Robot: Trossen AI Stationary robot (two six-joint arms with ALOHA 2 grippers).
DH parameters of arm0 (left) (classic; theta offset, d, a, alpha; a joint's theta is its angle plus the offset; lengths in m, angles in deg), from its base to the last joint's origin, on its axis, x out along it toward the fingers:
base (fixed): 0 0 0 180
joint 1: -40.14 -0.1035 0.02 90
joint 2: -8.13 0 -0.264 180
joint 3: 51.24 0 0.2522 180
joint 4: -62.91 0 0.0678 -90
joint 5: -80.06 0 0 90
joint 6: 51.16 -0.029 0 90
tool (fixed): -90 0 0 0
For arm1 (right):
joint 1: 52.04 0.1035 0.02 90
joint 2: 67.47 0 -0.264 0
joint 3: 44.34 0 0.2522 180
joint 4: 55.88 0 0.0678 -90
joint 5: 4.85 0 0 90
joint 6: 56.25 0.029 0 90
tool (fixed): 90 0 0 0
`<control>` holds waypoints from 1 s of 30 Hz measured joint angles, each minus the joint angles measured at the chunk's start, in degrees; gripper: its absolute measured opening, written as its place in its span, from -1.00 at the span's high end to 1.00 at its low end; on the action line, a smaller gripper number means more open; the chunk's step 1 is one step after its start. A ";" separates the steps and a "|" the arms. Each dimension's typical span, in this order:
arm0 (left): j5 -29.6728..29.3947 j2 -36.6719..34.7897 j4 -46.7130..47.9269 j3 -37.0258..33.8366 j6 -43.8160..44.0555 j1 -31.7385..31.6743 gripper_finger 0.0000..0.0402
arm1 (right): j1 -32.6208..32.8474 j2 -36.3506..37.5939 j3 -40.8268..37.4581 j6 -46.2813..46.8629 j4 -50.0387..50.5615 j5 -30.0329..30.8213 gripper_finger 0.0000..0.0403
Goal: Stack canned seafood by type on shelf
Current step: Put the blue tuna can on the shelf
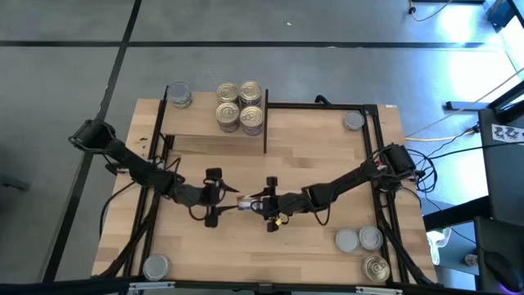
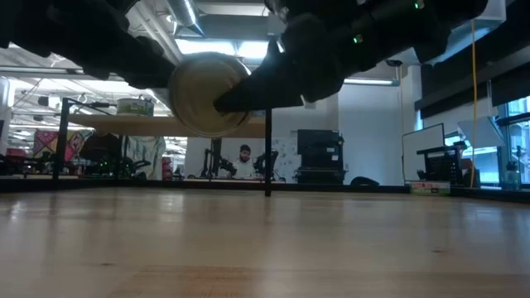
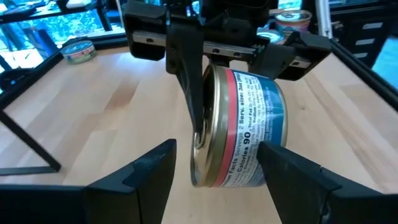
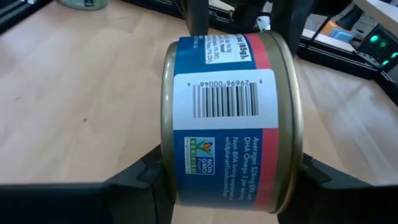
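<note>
On my overhead feed I count eleven tins: one at the near left corner (image 1: pixel 155 266), one grey-topped on the shelf's (image 1: pixel 213 127) left end (image 1: pixel 178 96), four gold-topped stacked mid-shelf (image 1: pixel 240 106), one far right (image 1: pixel 353 121), three near right (image 1: pixel 364 247). The left gripper (image 1: pixel 216 197) stands open just at the eleventh tin (image 1: pixel 245 201), clamped on edge above mid-table by the right gripper (image 1: pixel 267 202).

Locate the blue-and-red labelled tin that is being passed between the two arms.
In the high view the tin is mid-table, held off the wood in the right gripper, with the open left gripper just at its left end.
</note>
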 joint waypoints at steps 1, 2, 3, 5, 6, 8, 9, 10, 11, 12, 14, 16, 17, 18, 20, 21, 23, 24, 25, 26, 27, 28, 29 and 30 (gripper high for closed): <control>0.20 0.00 -0.07 0.00 -0.06 0.01 -0.16 | -0.05 -0.01 0.41 -0.23 0.52 0.15 0.05; 0.19 -0.01 -0.10 0.00 -0.11 0.01 -0.16 | -0.22 -0.01 0.64 -0.49 0.98 0.39 0.05; 0.13 -0.02 -0.02 0.00 -0.12 -0.01 -0.16 | -0.29 -0.01 0.90 -0.59 1.62 0.49 0.05; 0.09 0.00 0.07 0.00 0.07 0.07 -0.16 | -0.71 -0.01 1.02 -1.00 2.02 0.60 0.05; 0.05 0.00 -0.01 0.00 0.16 0.10 -0.16 | -0.78 -0.01 1.06 -1.22 2.02 0.60 0.05; 0.07 -0.01 -0.20 0.00 0.15 0.10 -0.16 | -1.10 -0.01 1.15 -1.65 2.17 1.11 0.05; 0.07 0.00 -0.24 0.00 0.13 0.10 -0.16 | -1.18 -0.01 1.21 -1.83 2.49 1.36 0.05; 0.10 0.00 -0.40 0.00 0.11 0.09 -0.16 | -1.38 -0.01 1.29 -1.83 2.68 1.86 0.05; -0.41 0.00 -0.51 0.00 0.09 0.06 -0.16 | -1.86 -0.01 1.38 -2.00 2.68 1.93 0.05; -0.79 0.00 -0.48 0.00 0.12 0.00 -0.16 | -2.10 -0.01 1.39 -1.99 2.73 1.89 0.05; -0.85 0.02 -0.34 0.00 0.12 -0.01 -0.16 | -2.67 -0.01 1.40 -1.90 2.66 1.28 0.05; -0.86 0.00 -0.53 0.00 -0.14 0.01 -0.16 | -2.78 -0.01 1.38 -0.60 1.48 0.73 0.05; -0.93 -0.02 -0.77 0.02 -0.16 0.01 -0.16 | -2.94 -0.01 1.37 -0.43 0.33 0.27 0.05; -0.94 -0.02 -0.81 0.09 -0.18 0.00 -0.16 | -2.99 -0.01 1.37 -0.28 -1.02 -0.50 0.05; -0.67 -0.02 -0.81 0.12 -0.22 -0.48 -0.16 | -3.07 -0.01 1.73 1.04 -3.16 -1.13 0.05; -0.48 0.00 -0.73 0.11 -0.21 -0.76 -0.16 | -3.13 -0.01 2.21 1.82 -3.45 -1.51 0.05; -0.16 0.00 -0.71 0.11 -0.17 -1.31 -0.16 | -3.17 -0.51 3.15 2.74 -3.78 -1.71 0.05; 0.13 0.02 -0.68 0.11 -0.14 -1.59 -0.16 | -3.17 -0.87 3.63 2.73 -3.92 -1.64 0.05; 0.29 0.06 -0.48 0.11 -0.14 -1.82 -0.16 | -3.21 -1.24 3.92 2.58 -3.81 -1.72 0.05; 0.50 0.07 -0.27 0.11 -0.14 -1.98 -0.16 | -3.23 -1.60 4.25 2.50 -3.56 -1.82 0.05; 0.62 0.09 -0.09 0.11 -0.15 -2.03 -0.15 | -3.23 -1.93 4.46 2.46 -3.44 -1.94 0.05; 0.64 0.09 0.07 0.09 -0.16 -2.00 -0.13 | -3.23 -2.06 4.51 2.37 -3.32 -2.09 0.05; 0.64 0.10 0.09 0.09 -0.16 -2.00 -0.09 | -3.23 -2.07 4.51 2.38 -2.98 -2.20 0.05; 0.62 0.11 0.07 0.09 -0.18 -1.99 -0.04 | -3.23 -2.07 4.51 2.46 -2.69 -2.26 0.05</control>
